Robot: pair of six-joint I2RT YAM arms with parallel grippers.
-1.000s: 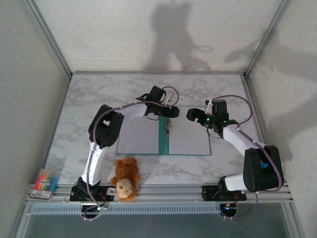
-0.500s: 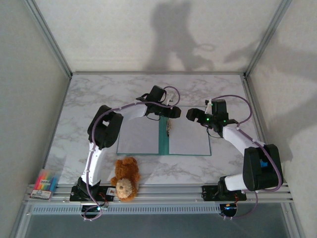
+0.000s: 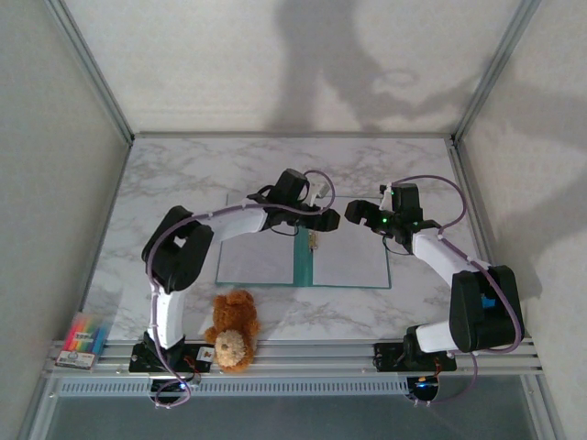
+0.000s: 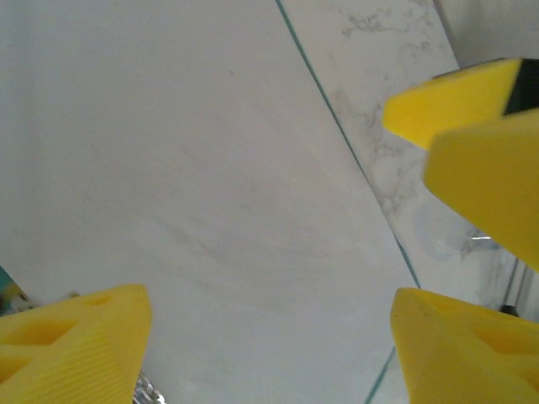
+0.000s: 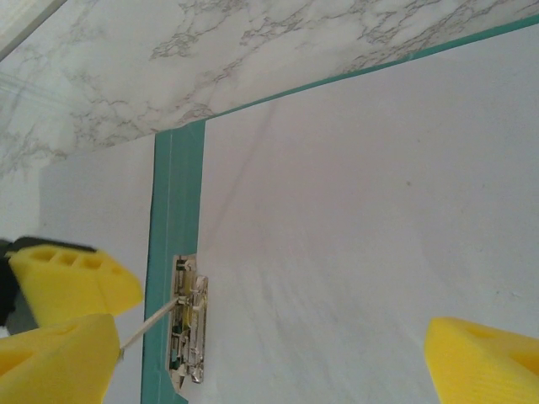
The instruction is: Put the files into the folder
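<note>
Moving right since a moment ago, the left fingers [image 3: 326,220] now hang over the far end of the folder [image 3: 304,268], spread wide. The right fingers [image 3: 356,216] are close by, also wide. The folder lies open on the tabletop [image 3: 165,183]. White files [image 3: 252,258] lie on its left half, partly hidden by the left arm. A metal clip [image 5: 187,332] sits on the teal spine. Near, on the left, are a teddy bear [image 3: 231,330] and a colourful pack [image 3: 83,337] with writing too small to read.

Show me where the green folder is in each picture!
Top view: folder lies open mid-table, between both arms.
Left wrist: its thin teal edge slants down the right side.
Right wrist: its teal spine runs down left of centre.
Shared landmark: marble table bordering it.
</note>
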